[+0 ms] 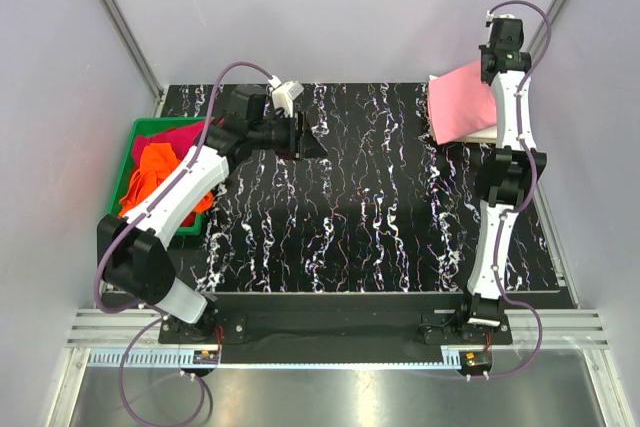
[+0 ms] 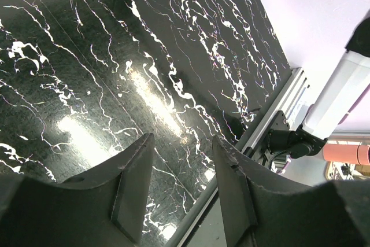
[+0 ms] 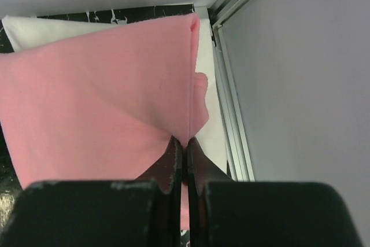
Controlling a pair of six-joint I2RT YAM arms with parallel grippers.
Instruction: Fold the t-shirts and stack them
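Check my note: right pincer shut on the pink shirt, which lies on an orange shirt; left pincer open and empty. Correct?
One error: under the pink shirt lies a white shirt, not an orange one, as the right wrist view shows. The right pincer is shut on the pink shirt; the left pincer is open and empty.

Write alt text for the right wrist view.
The right end effector is shut on a raised fold of the light pink cloth t-shirt, which lies over a white cloth t-shirt. Both sit at the corner of the black white-veined table, beside a metal rail.
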